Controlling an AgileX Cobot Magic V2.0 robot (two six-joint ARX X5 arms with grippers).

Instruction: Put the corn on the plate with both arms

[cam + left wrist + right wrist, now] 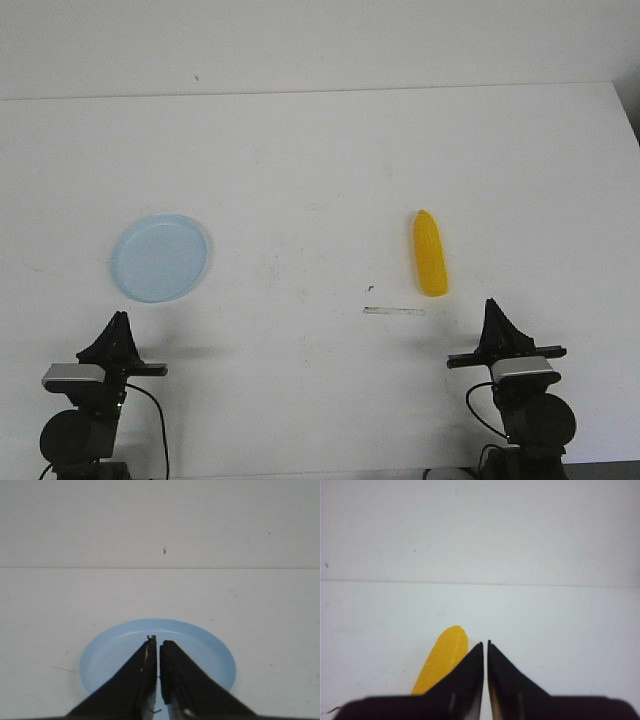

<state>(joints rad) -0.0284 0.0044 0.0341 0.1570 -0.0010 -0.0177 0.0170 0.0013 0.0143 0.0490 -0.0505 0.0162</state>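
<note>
The yellow corn lies on the white table right of centre, pointed end away from me. It also shows in the right wrist view, partly behind the fingers. The pale blue plate lies empty at the left, and shows in the left wrist view. My left gripper is shut and empty, near the table's front edge, short of the plate; its tips show in the left wrist view. My right gripper is shut and empty, just in front and right of the corn, and also shows in the right wrist view.
A thin clear strip and a small dark speck lie on the table just left of the corn's near end. The table's far edge meets a pale wall.
</note>
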